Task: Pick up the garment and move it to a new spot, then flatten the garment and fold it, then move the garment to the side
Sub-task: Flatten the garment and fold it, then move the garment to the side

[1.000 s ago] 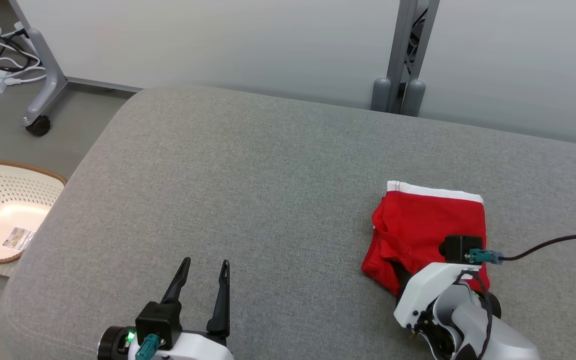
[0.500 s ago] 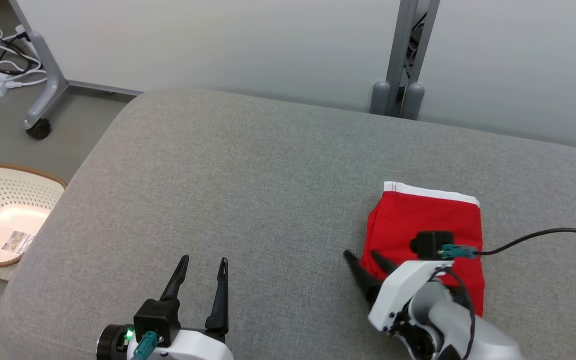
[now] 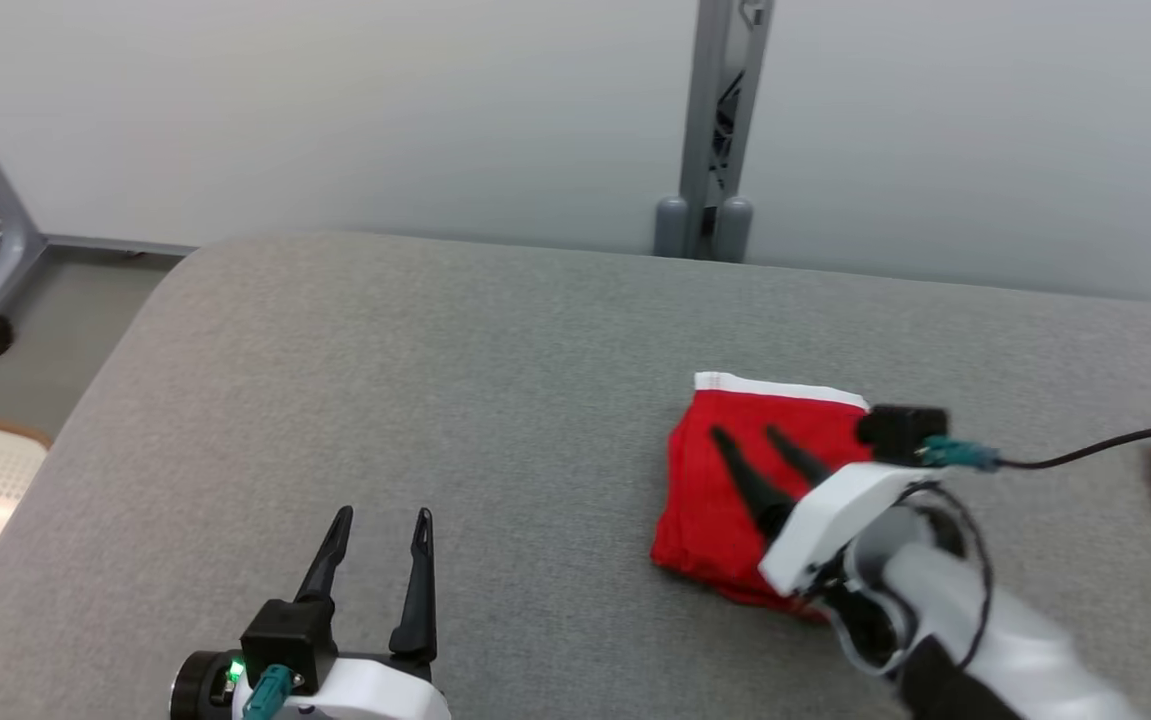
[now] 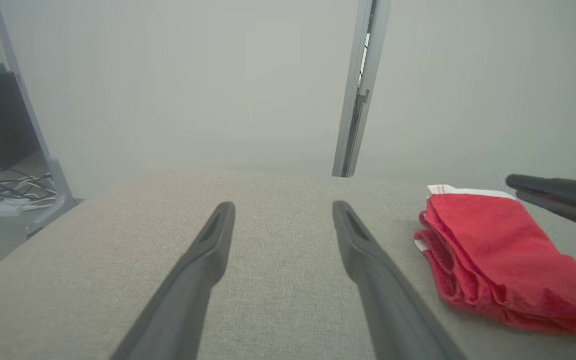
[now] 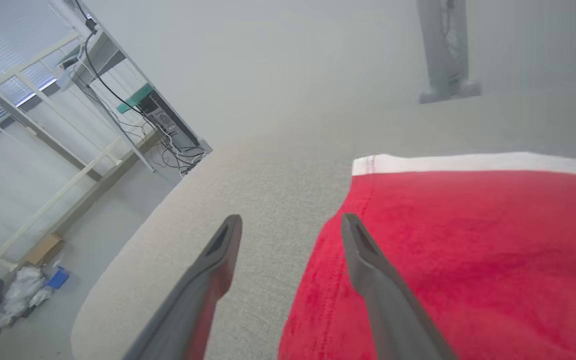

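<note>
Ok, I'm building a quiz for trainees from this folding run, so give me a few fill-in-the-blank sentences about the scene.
The folded garment is ___ with a white waistband.
It lies on a ___ fabric cushion.
The right gripper hovers above it with its fingers ___.
The left gripper holds ___.
Missing words: red; grey; open; nothing.

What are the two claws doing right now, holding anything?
Left gripper: open, empty, over the grey cushion.
Right gripper: open, holding nothing, poised over the folded red garment.
</note>
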Controlling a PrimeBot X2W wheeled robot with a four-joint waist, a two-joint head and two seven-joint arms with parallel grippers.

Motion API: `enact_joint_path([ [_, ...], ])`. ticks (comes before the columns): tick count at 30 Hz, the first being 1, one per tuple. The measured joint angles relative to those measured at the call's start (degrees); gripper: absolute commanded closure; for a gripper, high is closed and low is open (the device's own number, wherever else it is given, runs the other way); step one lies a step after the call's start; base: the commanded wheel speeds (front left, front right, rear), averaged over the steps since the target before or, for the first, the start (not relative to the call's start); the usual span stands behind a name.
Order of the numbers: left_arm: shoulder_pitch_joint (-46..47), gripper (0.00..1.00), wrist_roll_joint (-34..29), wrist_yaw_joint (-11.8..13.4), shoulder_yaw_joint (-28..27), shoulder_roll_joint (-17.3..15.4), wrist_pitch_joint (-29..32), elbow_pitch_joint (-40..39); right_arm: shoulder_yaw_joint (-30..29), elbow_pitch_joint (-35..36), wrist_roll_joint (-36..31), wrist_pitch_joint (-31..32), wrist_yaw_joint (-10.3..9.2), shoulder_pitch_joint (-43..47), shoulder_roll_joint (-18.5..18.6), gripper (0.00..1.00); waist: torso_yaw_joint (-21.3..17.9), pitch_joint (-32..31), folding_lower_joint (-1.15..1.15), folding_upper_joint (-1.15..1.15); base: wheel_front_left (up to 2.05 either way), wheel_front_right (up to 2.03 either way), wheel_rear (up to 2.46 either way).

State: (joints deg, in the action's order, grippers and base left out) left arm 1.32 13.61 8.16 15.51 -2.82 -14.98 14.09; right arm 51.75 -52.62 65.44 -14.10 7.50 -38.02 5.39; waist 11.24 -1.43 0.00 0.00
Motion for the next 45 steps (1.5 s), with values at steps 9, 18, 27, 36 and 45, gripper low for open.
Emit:
enact_joint_path([
  [9,2.1,0.0,-0.4,-0.2,-2.6,0.0,0.0,-5.1,-25.4,11.4,-27.6,-1.1,-0.01,4.3,11.7,0.0,-7.4,-0.6,0.0,0.0,0.0,0.0,0.0],
  [18,2.0,0.0,-1.0,-0.1,-5.4,0.0,0.0,-8.0,-44.2,29.8,-49.7,-1.1,0.0,23.7,5.9,0.0,-12.2,-0.3,0.0,0.0,0.0,0.0,0.0],
  [27,-1.9,0.0,-2.4,0.2,-5.3,0.0,0.0,-8.9,-49.4,39.7,-57.5,-1.1,0.0,32.9,0.2,0.0,-13.4,0.3,0.0,0.0,0.0,0.0,0.0],
  [36,-2.3,0.0,-2.5,0.5,-4.8,0.0,0.0,-9.1,-50.2,40.3,-58.3,-1.1,0.0,34.2,-1.4,0.0,-12.6,0.8,0.0,0.0,0.0,0.0,0.0],
  [45,-2.0,0.0,-2.8,-0.5,-3.9,0.0,0.0,-8.0,-47.2,36.0,-54.1,-1.1,0.0,31.7,-0.2,0.0,-10.0,2.2,0.0,0.0,0.0,0.0,0.0],
])
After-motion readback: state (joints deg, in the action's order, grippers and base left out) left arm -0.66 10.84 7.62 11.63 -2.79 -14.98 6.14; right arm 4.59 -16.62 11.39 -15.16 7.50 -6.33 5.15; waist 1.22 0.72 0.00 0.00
